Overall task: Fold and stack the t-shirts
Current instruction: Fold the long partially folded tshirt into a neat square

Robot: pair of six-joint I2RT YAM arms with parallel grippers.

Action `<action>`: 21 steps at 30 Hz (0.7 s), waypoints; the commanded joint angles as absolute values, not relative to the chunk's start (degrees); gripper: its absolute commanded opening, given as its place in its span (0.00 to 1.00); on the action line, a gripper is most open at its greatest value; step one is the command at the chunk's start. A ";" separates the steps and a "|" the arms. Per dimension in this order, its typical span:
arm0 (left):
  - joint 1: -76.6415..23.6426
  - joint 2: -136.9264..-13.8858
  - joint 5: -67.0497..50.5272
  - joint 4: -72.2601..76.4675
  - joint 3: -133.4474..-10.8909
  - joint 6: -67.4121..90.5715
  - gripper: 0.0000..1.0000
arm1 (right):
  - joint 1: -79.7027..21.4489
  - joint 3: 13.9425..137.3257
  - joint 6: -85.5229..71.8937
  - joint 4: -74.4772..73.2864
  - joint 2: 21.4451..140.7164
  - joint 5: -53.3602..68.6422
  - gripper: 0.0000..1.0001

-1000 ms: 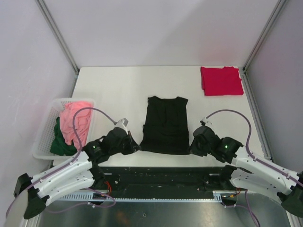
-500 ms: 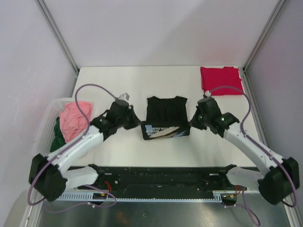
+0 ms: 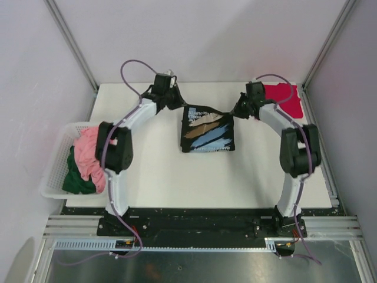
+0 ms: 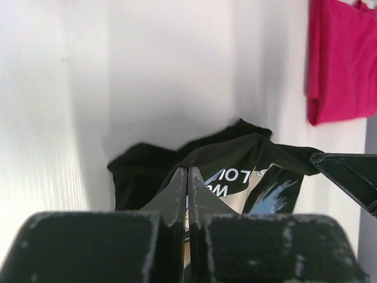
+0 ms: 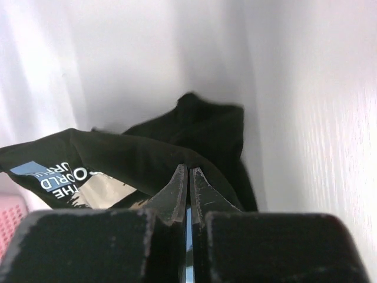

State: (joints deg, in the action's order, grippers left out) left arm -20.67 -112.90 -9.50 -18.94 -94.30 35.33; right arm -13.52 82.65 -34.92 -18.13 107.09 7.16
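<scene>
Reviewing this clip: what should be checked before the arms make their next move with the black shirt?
1. Left tool shut on the black t-shirt, at its left side: ok.
2. Right tool shut on the shirt's right side: ok.
3. Folded-over half lined up with the layer beneath: cannot tell, the lower layer is mostly hidden.
4. Red t-shirt lying apart from the black one: ok.
5. Pink garment and green garment inside the basket, off the folding area: ok.
</scene>
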 commanded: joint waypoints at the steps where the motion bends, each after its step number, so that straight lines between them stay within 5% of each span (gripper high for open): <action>1: -19.38 -125.93 -13.68 -18.07 -104.49 33.58 0.00 | -11.60 93.49 -34.47 -14.85 121.05 11.79 0.00; 11: -18.82 -133.72 -13.58 -18.01 -105.78 35.40 0.00 | -11.23 96.16 -34.81 -16.52 129.64 12.03 0.00; 21: -21.38 -116.25 -11.70 -11.97 -81.76 37.54 0.00 | -13.21 69.61 -37.67 -12.27 111.45 8.42 0.00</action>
